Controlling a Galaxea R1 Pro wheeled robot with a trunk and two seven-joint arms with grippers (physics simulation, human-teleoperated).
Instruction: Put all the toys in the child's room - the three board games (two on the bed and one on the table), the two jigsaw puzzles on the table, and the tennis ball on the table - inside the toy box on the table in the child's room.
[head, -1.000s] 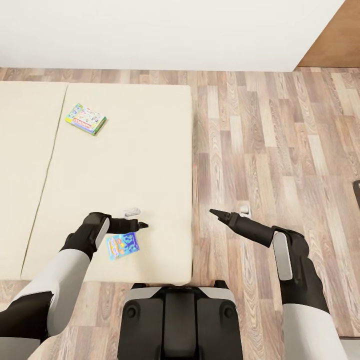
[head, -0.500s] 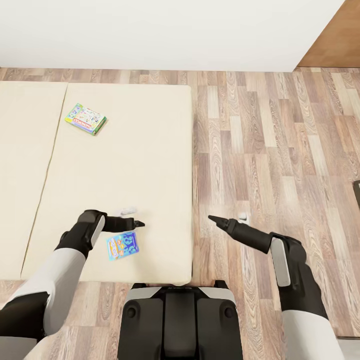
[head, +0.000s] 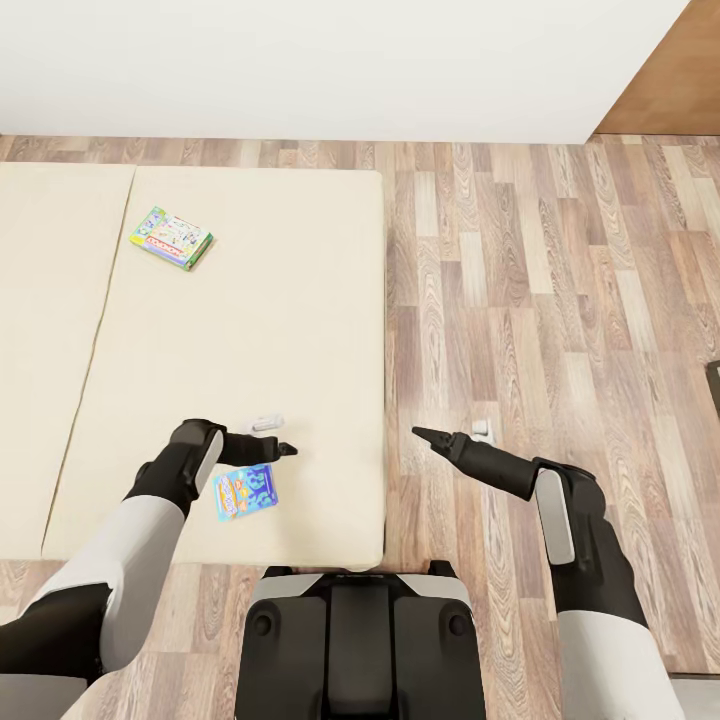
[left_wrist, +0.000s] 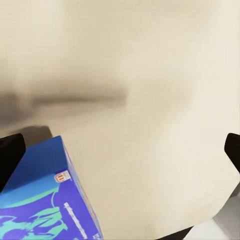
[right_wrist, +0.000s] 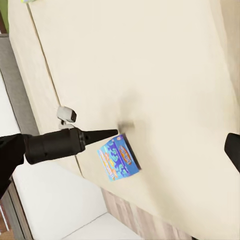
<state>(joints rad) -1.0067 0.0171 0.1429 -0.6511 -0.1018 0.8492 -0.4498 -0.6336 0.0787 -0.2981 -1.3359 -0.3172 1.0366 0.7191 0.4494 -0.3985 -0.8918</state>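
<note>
Left hand (head: 283, 449) hovers over the near part of the bed (head: 300, 300), just beyond the blue game (head: 246, 491), not holding it. In its wrist view the fingers stand wide apart at either edge, with the blue game's corner beside one of them, so it is open. Right hand (head: 419, 433) hangs over the wood floor (head: 560, 300) right of the bed; its wrist view shows its fingers spread apart and empty. A green-edged game (head: 172, 237) lies far back on the bed's left side, well apart from both hands.
</note>
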